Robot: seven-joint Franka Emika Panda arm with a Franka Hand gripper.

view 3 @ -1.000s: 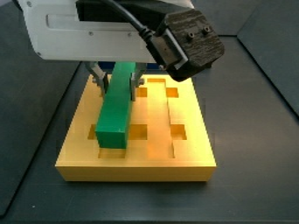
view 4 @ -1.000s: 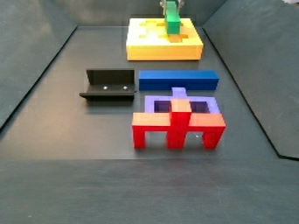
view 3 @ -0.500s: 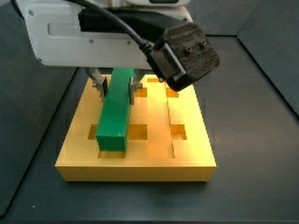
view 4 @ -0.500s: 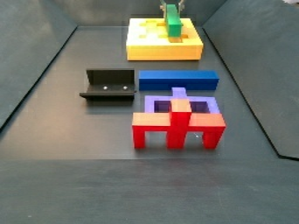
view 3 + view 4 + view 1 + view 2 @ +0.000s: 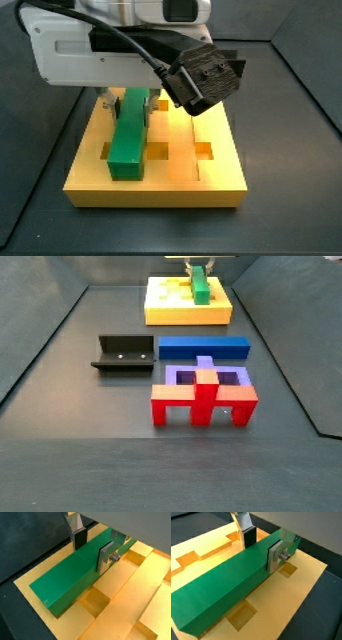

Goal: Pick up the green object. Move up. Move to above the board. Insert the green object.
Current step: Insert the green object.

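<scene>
The green object [image 5: 128, 135] lies lengthwise on the yellow-orange board [image 5: 221, 172], along its left row of holes in one side view and its right row in the other. In both wrist views the green object [image 5: 70, 579] [image 5: 224, 587] rests flat on the board [image 5: 150, 587] [image 5: 298, 582]. My gripper [image 5: 91, 554] [image 5: 260, 551] straddles the bar's far part, with the jaws closed on it. One dark pad [image 5: 248, 537] presses against the bar's side, and the silver finger [image 5: 274, 556] stands at the other side. The gripper [image 5: 124, 100] holds the bar.
A blue slab [image 5: 203, 349] lies in front of the board. The dark fixture [image 5: 123, 353] stands to its left. A red cross-shaped piece [image 5: 203, 404] with a purple piece [image 5: 201, 376] behind it stands nearer. Dark walls enclose the floor.
The green object has settled lower and flatter on the board. The arm and its camera have come down slightly, and the fingers still press the bar.
</scene>
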